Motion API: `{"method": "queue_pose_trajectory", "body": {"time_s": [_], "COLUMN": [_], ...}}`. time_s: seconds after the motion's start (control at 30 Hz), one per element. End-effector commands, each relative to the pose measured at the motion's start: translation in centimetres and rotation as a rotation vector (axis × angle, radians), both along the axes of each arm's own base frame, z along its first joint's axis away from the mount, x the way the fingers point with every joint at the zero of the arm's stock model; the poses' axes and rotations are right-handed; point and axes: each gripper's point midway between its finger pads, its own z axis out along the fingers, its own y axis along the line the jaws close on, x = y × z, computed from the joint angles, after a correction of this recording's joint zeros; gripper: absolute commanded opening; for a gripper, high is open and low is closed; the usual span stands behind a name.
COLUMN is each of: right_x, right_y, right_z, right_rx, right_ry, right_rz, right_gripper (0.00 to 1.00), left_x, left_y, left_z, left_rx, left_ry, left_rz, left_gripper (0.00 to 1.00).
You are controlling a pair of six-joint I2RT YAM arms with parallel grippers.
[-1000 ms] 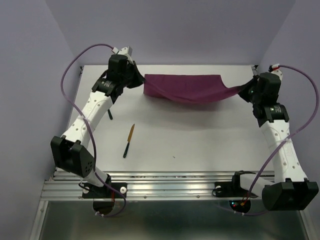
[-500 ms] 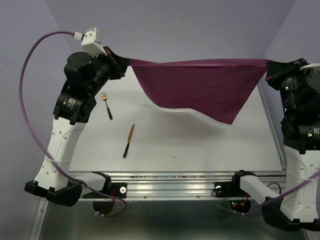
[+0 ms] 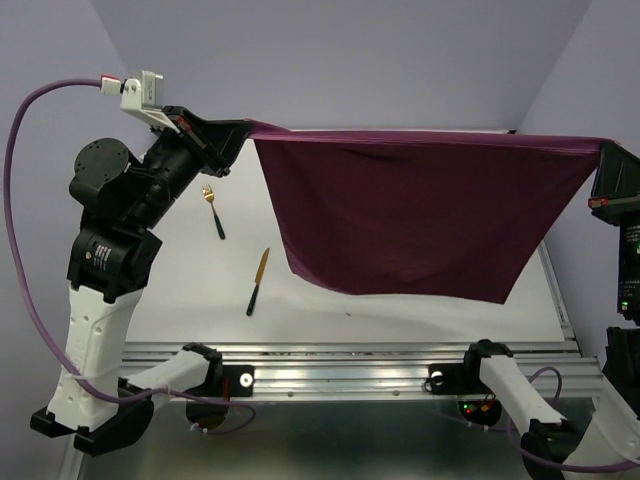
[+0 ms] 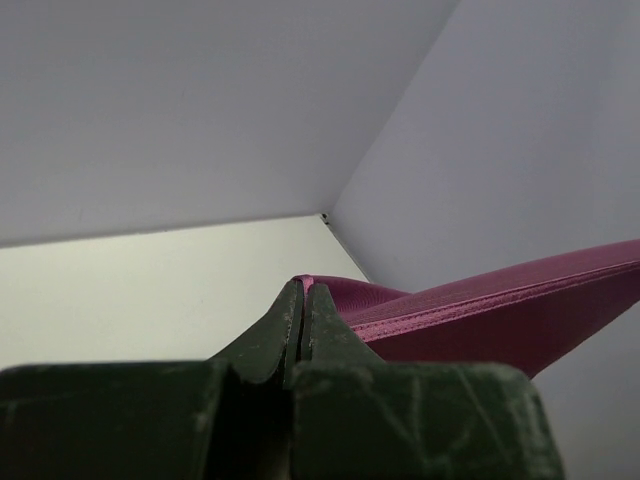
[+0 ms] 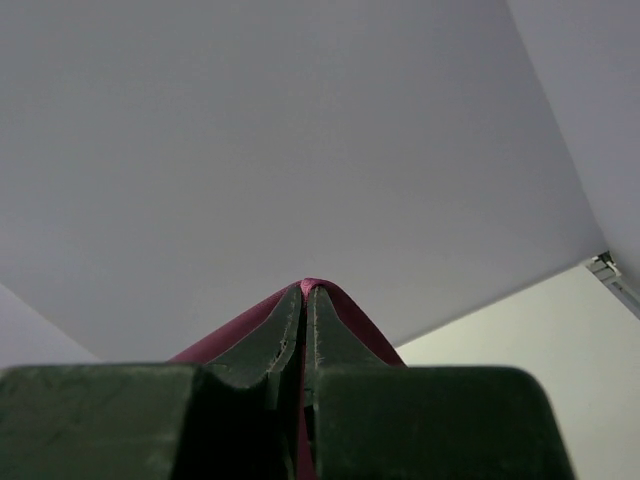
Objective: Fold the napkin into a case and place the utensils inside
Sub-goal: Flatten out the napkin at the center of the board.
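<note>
Napkin (image 3: 400,215) stretched aloft, left hand (image 4: 303,292) pinching one corner, right hand (image 5: 304,294) the other

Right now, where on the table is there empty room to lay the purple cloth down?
Bare table shows along the near edge, from the knife across to the right side. The hanging cloth hides the part behind it, so I cannot tell there. The left is crowded: the fork and knife lie there beside the left arm.
</note>
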Motion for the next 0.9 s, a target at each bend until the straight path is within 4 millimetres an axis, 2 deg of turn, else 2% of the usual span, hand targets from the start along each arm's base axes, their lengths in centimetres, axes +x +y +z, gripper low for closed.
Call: {"method": "queue_pose_trajectory", "body": {"time_s": [0.0, 0.07, 0.1, 0.17, 0.2, 0.3, 0.37, 0.43, 0.47, 0.5, 0.53, 0.57, 0.6, 0.63, 0.67, 0.77, 0.8, 0.83, 0.87], "right_x": [0.6, 1.9, 3.5, 5.4, 7.1, 10.9, 14.3, 16.2, 18.1, 19.0, 20.1, 21.1, 22.8, 24.0, 25.6, 28.2, 29.0, 30.5, 31.2], "right_y": [-2.8, -3.1, -3.3, -3.5, -3.6, -3.8, -4.0, -4.0, -4.1, -4.1, -4.2, -4.2, -4.3, -4.2, -4.1, -3.9, -3.7, -3.6, -3.4], "right_z": [-1.5, -2.7, -4.6, -6.3, -8.6, -11.9, -15.8, -18.1, -20.2, -21.4, -21.8, -23.4, -25.5, -26.2, -28.2, -30.6, -31.0, -32.6, -33.4], "right_rx": [0.014, 0.014, 0.012, 0.012, 0.008, -0.001, 0.003, 0.001, -0.007, -0.012, -0.014, -0.021, -0.025, -0.023, -0.027, -0.017, -0.015, -0.014, -0.014], "right_ry": [0.05, 0.081, 0.135, 0.172, 0.229, 0.313, 0.41, 0.454, 0.485, 0.508, 0.498, 0.53, 0.583, 0.584, 0.622, 0.645, 0.648, 0.674, 0.688], "right_rz": [-0.156, -0.172, -0.182, -0.191, -0.195, -0.204, -0.215, -0.218, -0.219, -0.221, -0.224, -0.224, -0.226, -0.218, -0.211, -0.203, -0.187, -0.179, -0.171], "right_gripper": [0.01, 0.01, 0.01, 0.01, 0.01, 0.01, 0.01, 0.01, 0.01, 0.01, 0.01, 0.01, 0.01, 0.01, 0.01, 0.01, 0.01, 0.01, 0.01], "left_x": [1.1, 2.4, 3.1, 5.2, 6.5, 9.0, 11.3, 13.3, 13.9, 14.6, 15.8, 16.4, 17.6, 18.3, 19.5, 21.3, 22.2, 22.9, 23.4], "left_y": [0.4, 0.1, 0.1, -0.6, -1.0, -1.7, -2.5, -3.0, -3.2, -3.2, -3.5, -3.6, -3.7, -3.9, -4.0, -4.2, -4.3, -4.2, -4.3], "left_z": [0.6, -1.1, -1.7, -4.2, -5.3, -8.8, -12.3, -15.0, -16.3, -17.1, -18.6, -19.4, -21.0, -21.6, -23.5, -25.4, -27.3, -27.5, -28.1], "left_rx": [-0.015, -0.005, -0.001, 0.027, 0.036, 0.073, 0.105, 0.131, 0.143, 0.149, 0.158, 0.163, 0.174, 0.175, 0.19, 0.203, 0.214, 0.213, 0.215], "left_ry": [-0.028, 0.019, 0.037, 0.093, 0.116, 0.185, 0.249, 0.296, 0.318, 0.331, 0.355, 0.368, 0.398, 0.412, 0.451, 0.488, 0.526, 0.528, 0.541], "left_rz": [0.038, 0.047, 0.059, 0.068, 0.073, 0.08, 0.083, 0.088, 0.084, 0.087, 0.091, 0.091, 0.089, 0.09, 0.092, 0.098, 0.098, 0.103, 0.103], "left_gripper": [0.0, 0.0, 0.0, 0.0, 0.0, 0.0, 0.0, 0.0, 0.0, 0.0, 0.0, 0.0, 0.0, 0.0, 0.0, 0.0, 0.0, 0.0, 0.0]}}
